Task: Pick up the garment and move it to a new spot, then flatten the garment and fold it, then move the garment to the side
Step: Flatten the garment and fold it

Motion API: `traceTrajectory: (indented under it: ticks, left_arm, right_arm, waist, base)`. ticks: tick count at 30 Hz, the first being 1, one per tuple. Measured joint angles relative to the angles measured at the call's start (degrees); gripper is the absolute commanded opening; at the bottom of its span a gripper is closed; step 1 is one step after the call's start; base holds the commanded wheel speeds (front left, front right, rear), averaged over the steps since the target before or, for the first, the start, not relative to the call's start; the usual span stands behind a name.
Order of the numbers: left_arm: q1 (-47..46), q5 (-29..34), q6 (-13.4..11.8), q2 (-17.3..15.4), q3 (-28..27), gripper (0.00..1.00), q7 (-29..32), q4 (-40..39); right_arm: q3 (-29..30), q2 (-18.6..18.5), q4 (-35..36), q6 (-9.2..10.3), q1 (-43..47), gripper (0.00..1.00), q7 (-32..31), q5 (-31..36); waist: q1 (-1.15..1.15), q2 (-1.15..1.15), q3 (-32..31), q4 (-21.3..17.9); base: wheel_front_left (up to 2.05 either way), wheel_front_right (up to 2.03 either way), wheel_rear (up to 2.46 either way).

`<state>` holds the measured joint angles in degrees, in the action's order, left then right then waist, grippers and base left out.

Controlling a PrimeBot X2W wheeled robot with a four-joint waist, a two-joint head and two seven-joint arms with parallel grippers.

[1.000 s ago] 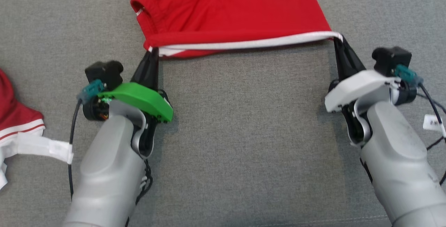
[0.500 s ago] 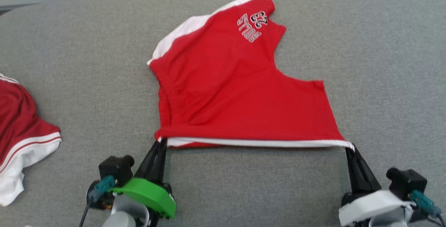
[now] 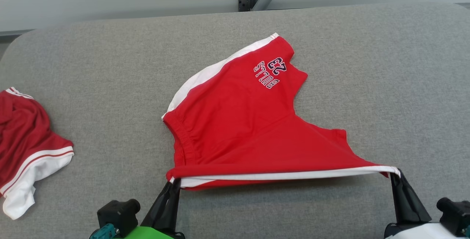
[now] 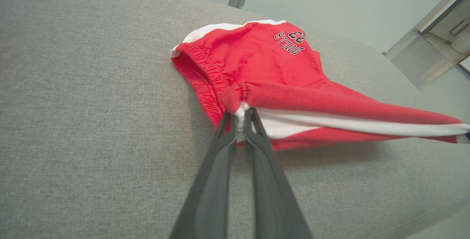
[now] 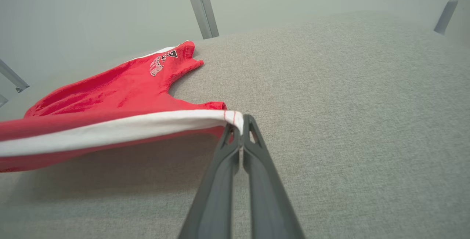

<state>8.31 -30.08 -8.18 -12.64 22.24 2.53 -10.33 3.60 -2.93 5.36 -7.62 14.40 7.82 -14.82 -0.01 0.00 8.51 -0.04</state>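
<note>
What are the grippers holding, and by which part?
The red shorts, by the white side stripe: left gripper at its waistband end, right gripper at its other end.

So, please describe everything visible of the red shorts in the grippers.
The red shorts look like soft knit fabric, with a white stripe, a gathered elastic waistband and a BULLS 23 print. The far part lies on the grey surface; the near striped edge is raised and stretched between the left gripper and the right gripper, each shut on one corner.
</note>
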Motion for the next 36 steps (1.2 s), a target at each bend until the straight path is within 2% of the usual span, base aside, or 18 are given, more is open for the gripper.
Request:
traceTrajectory:
  ticks: [6,16,23,24,29,35,36]
  left_arm:
    - [-2.48,-0.11,-0.11,-0.10,0.31,0.00,1.19,-1.49]
    - [-14.73,-1.11,0.94,4.85,-0.20,0.00,-1.44,2.52]
    - [-24.58,-2.02,3.70,7.72,0.51,0.00,-5.11,9.36]
    - [-24.58,-2.02,3.70,7.72,0.51,0.00,-5.11,9.36]
    - [-31.65,-5.08,5.67,9.26,2.12,0.00,-8.79,18.27]
    - [-37.01,-8.48,7.17,9.65,4.48,0.00,-12.00,26.10]
    - [-37.75,-9.11,7.45,9.66,5.04,0.18,-12.39,26.97]
  right_arm:
    - [2.02,-0.51,1.04,-0.01,-6.55,0.00,-0.90,1.24]
    - [0.26,-7.61,-4.80,0.01,-26.77,0.00,-1.98,1.20]
    - [-5.38,-13.56,-16.17,0.08,-44.15,0.00,-3.15,0.11]
    - [-5.38,-13.56,-16.17,0.08,-44.15,0.00,-3.15,0.11]
    - [-12.01,-17.34,-27.44,0.08,-54.92,0.00,-3.10,-0.83]
    - [-17.03,-18.50,-37.73,0.08,-61.72,0.00,-1.58,-2.29]
    - [-17.56,-18.49,-39.23,0.08,-62.47,0.00,-1.16,-2.53]
  waist:
    - [0.00,0.00,1.40,0.78]
    - [0.00,0.00,7.22,3.56]
    - [0.00,0.00,13.06,6.64]
    - [0.00,0.00,13.06,6.64]
    - [0.00,0.00,16.45,10.85]
    - [0.01,0.00,19.39,14.11]
    - [0.01,0.00,19.79,14.49]
  base:
    - [0.00,0.00,0.00]
    - [0.00,0.00,0.00]
    - [0.00,0.00,0.00]
    - [0.00,0.00,0.00]
    - [0.00,0.00,0.00]
    - [0.00,0.00,0.00]
    - [0.00,0.00,0.00]
